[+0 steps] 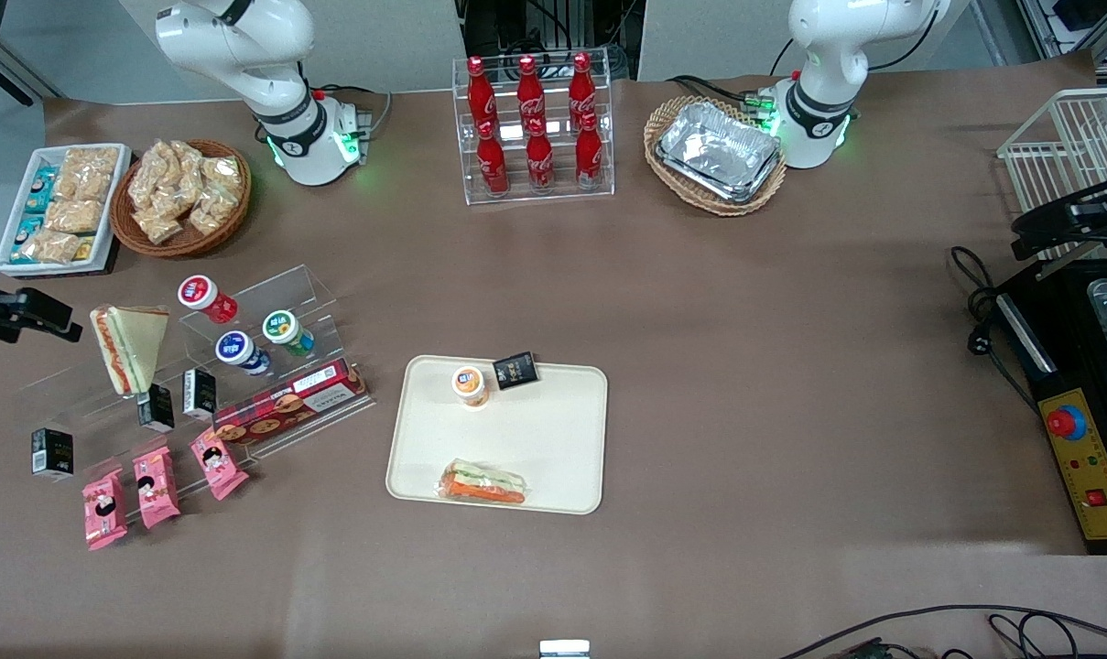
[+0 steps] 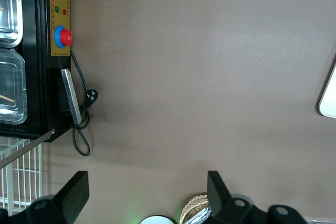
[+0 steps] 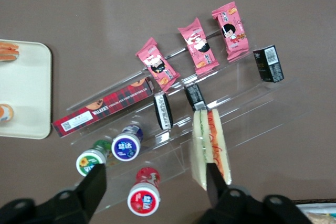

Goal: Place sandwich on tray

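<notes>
The sandwich (image 1: 482,482), clear-wrapped with an orange filling band and some green, lies flat on the cream-beige tray (image 1: 553,430), at the tray edge nearest the front camera. The right wrist view shows a sliver of the sandwich (image 3: 7,51) on the tray's corner (image 3: 26,103). My gripper (image 1: 54,320) is open and empty, well apart from the tray, at the working arm's end of the table. It hovers beside a clear acrylic stand (image 3: 173,145), with nothing between its fingers.
An orange-lidded cup (image 1: 469,384) and a small black box (image 1: 516,371) stand on the tray. Another triangular sandwich (image 1: 130,346) with a red-and-yellow edge leans on the stand among bottles, a cookie box (image 1: 289,407), pink packets and black boxes. A cola rack (image 1: 533,128) stands farther back.
</notes>
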Controlling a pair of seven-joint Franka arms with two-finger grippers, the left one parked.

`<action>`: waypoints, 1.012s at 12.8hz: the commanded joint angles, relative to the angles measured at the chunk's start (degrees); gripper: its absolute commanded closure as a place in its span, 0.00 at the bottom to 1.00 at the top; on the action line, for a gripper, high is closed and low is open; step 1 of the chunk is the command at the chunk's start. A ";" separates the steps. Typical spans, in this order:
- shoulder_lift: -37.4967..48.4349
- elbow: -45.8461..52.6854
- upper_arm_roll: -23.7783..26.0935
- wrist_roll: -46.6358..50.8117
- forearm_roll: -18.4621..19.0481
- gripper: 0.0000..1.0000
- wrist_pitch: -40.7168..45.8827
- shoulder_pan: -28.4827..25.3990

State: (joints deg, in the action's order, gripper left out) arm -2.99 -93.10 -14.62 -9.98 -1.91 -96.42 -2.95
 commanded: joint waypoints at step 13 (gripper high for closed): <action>4.22 -2.26 0.55 -11.30 1.03 0.00 3.79 1.63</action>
State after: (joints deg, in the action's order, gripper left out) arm -0.61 -93.58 -14.32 -20.39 -1.59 -92.75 -1.61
